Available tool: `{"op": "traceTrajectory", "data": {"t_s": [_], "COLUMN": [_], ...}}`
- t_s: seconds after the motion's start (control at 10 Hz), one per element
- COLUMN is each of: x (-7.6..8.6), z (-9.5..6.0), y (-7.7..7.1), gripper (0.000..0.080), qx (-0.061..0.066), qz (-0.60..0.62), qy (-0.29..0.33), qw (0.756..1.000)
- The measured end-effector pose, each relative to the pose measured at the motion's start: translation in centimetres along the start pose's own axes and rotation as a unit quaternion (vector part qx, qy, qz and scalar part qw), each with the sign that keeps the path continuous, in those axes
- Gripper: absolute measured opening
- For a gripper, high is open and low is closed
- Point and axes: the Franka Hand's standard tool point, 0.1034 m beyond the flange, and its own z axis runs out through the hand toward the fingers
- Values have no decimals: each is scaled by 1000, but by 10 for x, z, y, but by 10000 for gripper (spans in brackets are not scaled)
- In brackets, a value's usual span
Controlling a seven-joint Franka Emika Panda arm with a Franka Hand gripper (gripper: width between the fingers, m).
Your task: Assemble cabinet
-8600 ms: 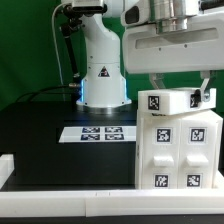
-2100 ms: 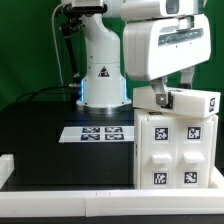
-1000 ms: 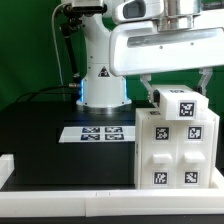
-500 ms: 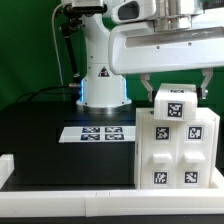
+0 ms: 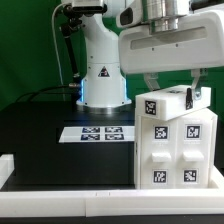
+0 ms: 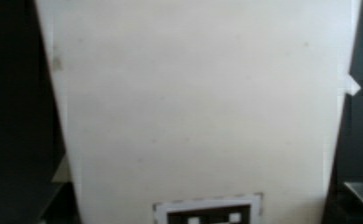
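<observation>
The cabinet (image 5: 178, 150) is a large white box with square marker tags on its front, standing on the black table at the exterior view's right. A white tagged top block (image 5: 160, 106) lies on it, turned slightly askew. My gripper (image 5: 172, 94) hangs straight above and is shut on this block, one finger (image 5: 150, 84) on each side. In the wrist view the block's white face (image 6: 196, 100) fills the picture, with a tag (image 6: 210, 212) at its edge and dark fingers (image 6: 357, 198) at both corners.
The marker board (image 5: 100, 133) lies flat on the black table left of the cabinet. The arm's white base (image 5: 103, 75) stands behind it. A white rim (image 5: 60, 182) runs along the table's front edge. A green wall is behind.
The gripper and the top block have turned on top of the cabinet. The block's tagged face now points toward the exterior view's left.
</observation>
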Motion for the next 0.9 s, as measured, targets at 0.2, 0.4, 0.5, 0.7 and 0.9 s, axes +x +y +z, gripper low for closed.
{"op": "traceTrajectory", "data": {"t_s": [0.2,0.4,0.5,0.7,0.9], "x": [0,0,-1,-1,0], "z": [0,0,0,0,0], "y": [0,0,0,-1,0], "gripper": [560,560,560,560,560], "qx": [10,15,15,16,15], "qz": [92,208,251,335,426], "qy": [-6,-18,-21,-27,-32], "qw": [996,978,968,942,904]}}
